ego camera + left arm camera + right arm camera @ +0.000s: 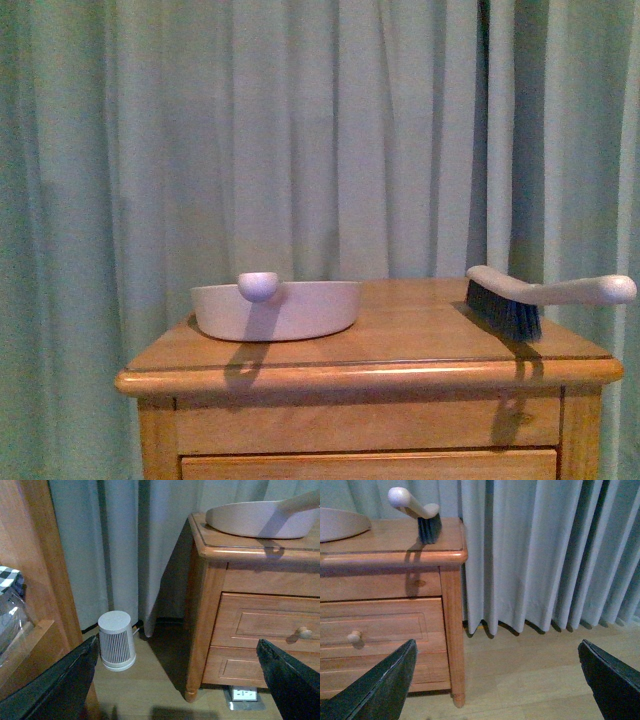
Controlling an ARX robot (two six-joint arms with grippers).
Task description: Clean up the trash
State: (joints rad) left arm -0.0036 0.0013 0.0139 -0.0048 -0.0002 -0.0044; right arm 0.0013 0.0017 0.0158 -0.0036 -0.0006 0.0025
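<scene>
No wad of white tissue paper shows in any view; the trash is out of view. A pale pinkish-grey dustpan (277,309) sits on the wooden nightstand (370,375), left of a hand brush (545,297) with dark bristles. The dustpan also shows in the left wrist view (257,520), the brush in the right wrist view (417,511). My left gripper (175,680) is open and empty, low beside the nightstand's left side. My right gripper (495,680) is open and empty, low by the nightstand's right side over the floor. Neither arm shows in the front view.
Pale green curtains (320,140) hang behind the nightstand. A small white ribbed appliance (116,640) stands on the floor left of it. A floor socket (244,694) lies under the drawers. Wooden furniture (30,580) stands at the far left. The drawers have round knobs (354,637).
</scene>
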